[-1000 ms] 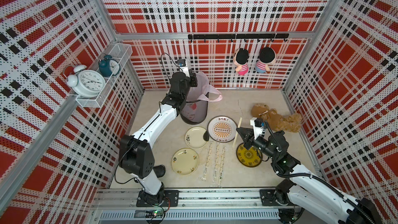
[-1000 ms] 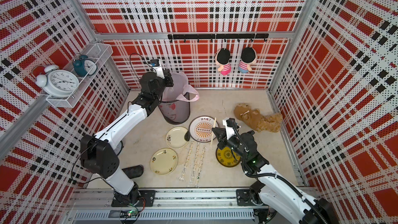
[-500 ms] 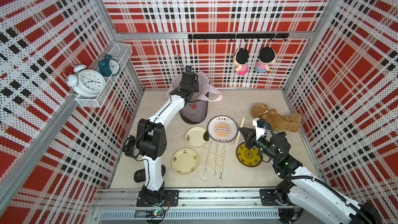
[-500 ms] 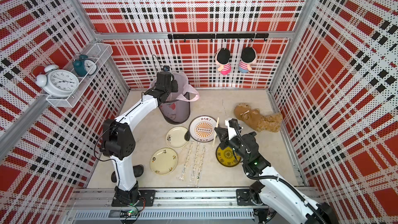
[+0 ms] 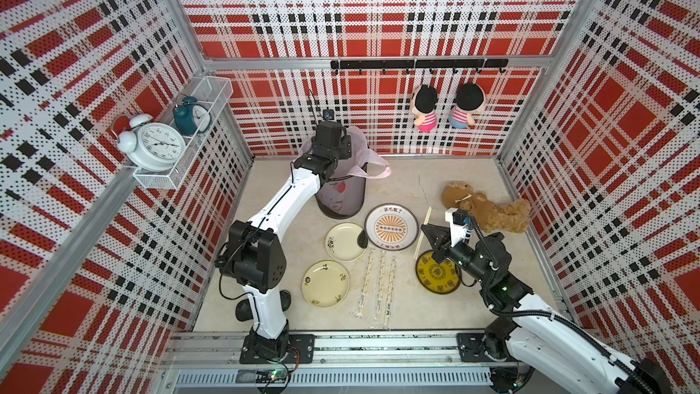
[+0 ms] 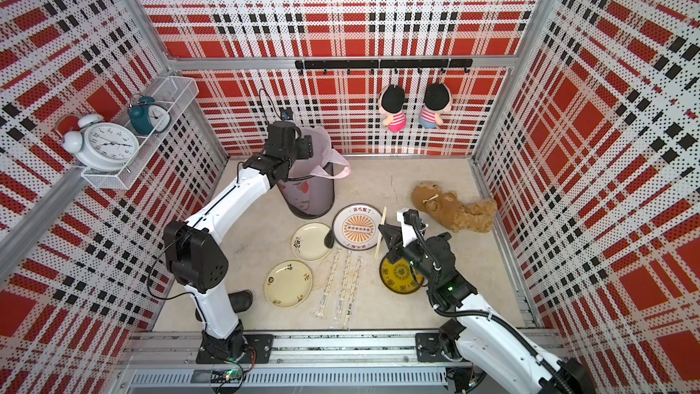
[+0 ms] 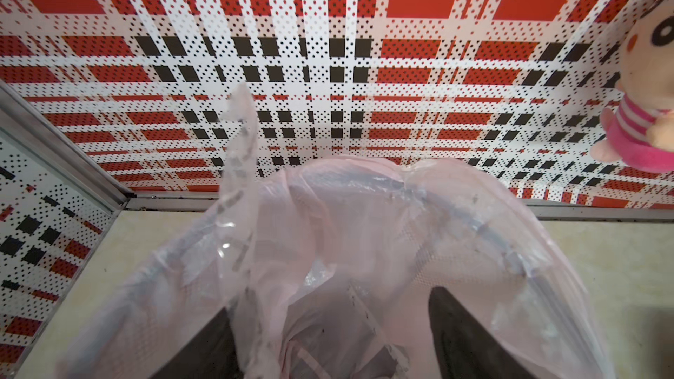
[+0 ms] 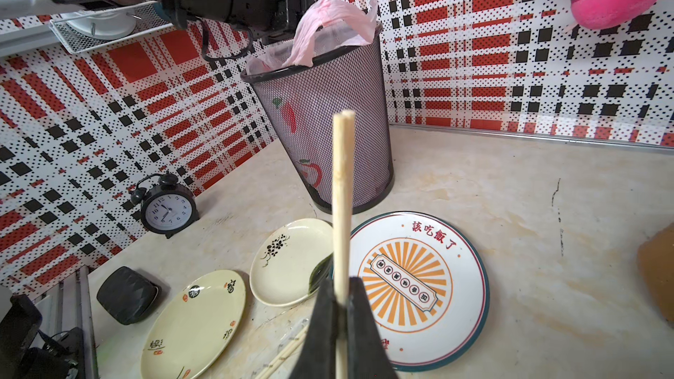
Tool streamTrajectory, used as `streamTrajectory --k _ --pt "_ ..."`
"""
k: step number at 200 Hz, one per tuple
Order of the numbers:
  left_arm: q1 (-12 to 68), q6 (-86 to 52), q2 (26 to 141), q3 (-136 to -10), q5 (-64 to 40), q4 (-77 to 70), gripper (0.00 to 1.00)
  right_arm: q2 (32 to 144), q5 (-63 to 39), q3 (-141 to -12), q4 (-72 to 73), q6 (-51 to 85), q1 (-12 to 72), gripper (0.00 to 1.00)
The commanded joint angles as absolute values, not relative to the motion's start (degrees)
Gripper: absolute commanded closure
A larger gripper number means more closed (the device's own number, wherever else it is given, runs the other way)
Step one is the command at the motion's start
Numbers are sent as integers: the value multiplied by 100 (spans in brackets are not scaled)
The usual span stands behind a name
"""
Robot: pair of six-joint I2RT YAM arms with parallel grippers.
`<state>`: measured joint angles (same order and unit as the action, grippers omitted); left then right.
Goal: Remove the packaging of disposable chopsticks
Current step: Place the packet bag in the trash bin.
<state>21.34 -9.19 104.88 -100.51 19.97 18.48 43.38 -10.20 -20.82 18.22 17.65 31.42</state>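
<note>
— Left gripper (image 7: 330,300)?
— Jaws wide apart, holding nothing, over the bin (image 5: 341,198) at eleven o'clock on the table (image 5: 454,183). An empty sleeve (image 7: 240,147) clings to the left finger.
— Right gripper (image 8: 341,282)?
— Clamped on bare chopsticks (image 8: 342,195). Three wrapped pairs (image 5: 380,282) lie at six o'clock from the rayed plate (image 5: 392,227).

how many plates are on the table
4: front cream plate, rear cream plate behind it, sunburst plate by the bin, yellow plate farthest right. None looks hidden.
</note>
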Motion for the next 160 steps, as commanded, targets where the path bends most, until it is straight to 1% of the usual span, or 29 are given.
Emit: streamTrajectory --k 1,11,34,38,48,51,56,62,73,78,82,86,101,113,118,126,127,132,138,144,145,151,160 --pt "2118 -1033 10084 -9855 1995 1772 19 4298 -976 -2030 1797 1713 3107 100" --pt "2134 -1050 9986 -9779 1987 1737 17 4314 -975 -2035 1793 1720 3103 100" --pt "2140 -1083 9844 -9643 1758 1598 4 4389 -1007 -2057 1820 1735 3103 100" --pt "2129 -1081 9844 -9636 1640 1569 0 4407 -1010 -2059 1827 1739 3104 100" --pt "2057 -1108 9905 -9653 1321 1534 1 4444 -1004 -2065 1842 1739 3108 100" --pt "2032 -1127 9937 -9677 1239 1549 4 4454 -1002 -2065 1850 1740 3103 100" --pt "1999 -1148 9995 -9722 1124 1584 11 4464 -994 -2065 1846 1740 3103 100" --pt "1976 -1144 10056 -9754 1028 1603 29 4473 -989 -2065 1846 1735 3103 100" --pt "1985 -1125 10138 -9758 981 1604 71 4478 -977 -2052 1852 1727 3104 100" --pt "2012 -1121 10167 -9740 1016 1593 86 4478 -976 -2053 1853 1729 3103 100" --pt "2048 -1104 10186 -9738 1079 1584 94 4473 -961 -2052 1846 1724 3103 100" --pt "2083 -1084 10213 -9745 1178 1578 100 4474 -963 -2056 1840 1720 3103 100" --pt "2274 -966 10295 -9805 1636 1591 100 4482 -936 -2057 1840 1713 3103 100" --pt "2361 -906 10406 -9924 1805 1661 100 4509 -933 -2070 1843 1705 3103 100" --pt "2370 -905 10442 -9977 1758 1701 88 4515 -936 -2073 1838 1692 3103 100" --pt "2343 -930 10500 -10044 1573 1745 62 4539 -936 -2073 1844 1694 3103 100" --pt "2336 -935 10501 -10045 1547 1747 60 4542 -934 -2074 1840 1695 3103 100" --pt "2317 -964 10522 -10062 1436 1754 43 4550 -942 -2070 1844 1691 3103 100" --pt "2303 -1024 10526 -10066 1408 1769 27 4559 -932 -2064 1842 1696 3103 100" --pt "2298 -1045 10523 -10068 1450 1783 17 4561 -924 -2065 1840 1690 3103 100" --pt "2301 -1046 10517 -10066 1459 1788 17 4561 -924 -2065 1843 1684 3103 100" --pt "2308 -1054 10492 -10047 1543 1794 10 4563 -907 -2049 1844 1683 3103 100" --pt "2312 -1067 10461 -10034 1649 1834 6 4563 -889 -2048 1839 1674 3103 100"
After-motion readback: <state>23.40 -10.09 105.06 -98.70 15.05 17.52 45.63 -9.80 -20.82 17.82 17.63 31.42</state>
